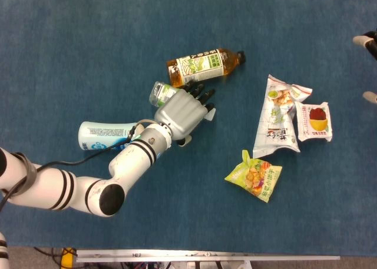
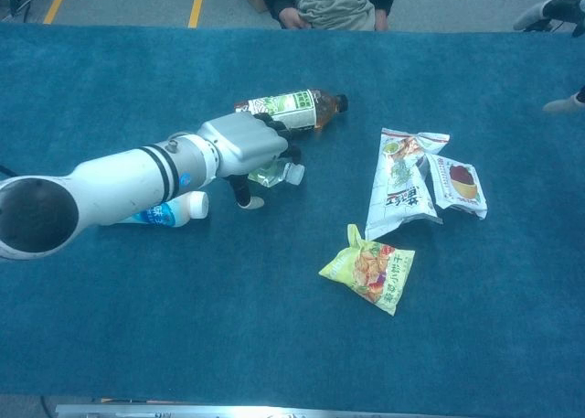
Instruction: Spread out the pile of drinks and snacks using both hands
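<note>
Your left hand [image 1: 181, 113] lies over the clear water bottle [image 2: 277, 172], grasp uncertain, amber tea bottle [image 1: 203, 66] just beyond, your right hand [image 1: 369, 42] at frame edge, state unclear.

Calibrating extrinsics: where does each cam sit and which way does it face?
Head view: high above, facing straight down on the blue table; shows the left arm and left hand over the clear bottle.
Chest view: lower, facing forward across the table to a seated person; left hand in near view.
Shared: left hand, tea bottle, white bottle, three snack bags, right hand's fingertips at the right edge.
</note>
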Robot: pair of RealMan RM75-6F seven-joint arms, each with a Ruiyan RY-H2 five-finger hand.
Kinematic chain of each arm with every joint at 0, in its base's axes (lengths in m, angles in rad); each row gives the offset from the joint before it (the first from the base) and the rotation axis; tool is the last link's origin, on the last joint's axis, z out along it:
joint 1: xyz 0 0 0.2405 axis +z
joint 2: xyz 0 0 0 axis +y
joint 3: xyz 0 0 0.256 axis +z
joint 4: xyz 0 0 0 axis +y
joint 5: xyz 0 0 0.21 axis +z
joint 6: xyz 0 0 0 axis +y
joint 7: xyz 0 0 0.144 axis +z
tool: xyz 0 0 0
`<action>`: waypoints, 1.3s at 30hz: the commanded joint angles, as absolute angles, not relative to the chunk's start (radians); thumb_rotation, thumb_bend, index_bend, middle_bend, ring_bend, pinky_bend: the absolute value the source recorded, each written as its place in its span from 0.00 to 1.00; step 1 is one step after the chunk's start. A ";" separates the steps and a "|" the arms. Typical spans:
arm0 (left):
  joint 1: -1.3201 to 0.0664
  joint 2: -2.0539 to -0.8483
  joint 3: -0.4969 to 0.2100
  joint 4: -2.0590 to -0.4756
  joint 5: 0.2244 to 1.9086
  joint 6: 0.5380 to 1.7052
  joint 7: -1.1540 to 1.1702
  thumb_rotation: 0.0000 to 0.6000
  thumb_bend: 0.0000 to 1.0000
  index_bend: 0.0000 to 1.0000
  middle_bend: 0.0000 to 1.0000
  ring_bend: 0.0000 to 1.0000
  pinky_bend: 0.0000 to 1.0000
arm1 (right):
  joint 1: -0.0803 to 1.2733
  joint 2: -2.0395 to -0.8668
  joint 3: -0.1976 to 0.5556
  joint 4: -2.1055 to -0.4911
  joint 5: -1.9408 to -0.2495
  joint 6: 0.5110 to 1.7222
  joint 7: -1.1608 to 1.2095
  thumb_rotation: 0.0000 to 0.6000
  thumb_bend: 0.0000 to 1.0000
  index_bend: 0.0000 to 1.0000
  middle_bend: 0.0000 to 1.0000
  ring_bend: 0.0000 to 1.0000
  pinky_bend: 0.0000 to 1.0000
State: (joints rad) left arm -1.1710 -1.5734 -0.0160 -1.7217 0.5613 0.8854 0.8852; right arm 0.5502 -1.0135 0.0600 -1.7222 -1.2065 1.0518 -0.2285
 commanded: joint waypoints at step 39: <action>-1.150 -1.326 0.027 -1.895 0.559 0.984 0.805 0.89 0.28 0.23 0.00 0.00 0.00 | 0.521 -1.000 0.089 -1.793 -1.227 1.047 -0.263 1.00 0.00 0.19 0.21 0.12 0.29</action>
State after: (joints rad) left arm -1.1420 -1.3195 0.0385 -1.9003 0.5650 0.9868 0.8103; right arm 0.5207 -1.0001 0.0888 -1.7928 -1.2267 1.0474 -0.2634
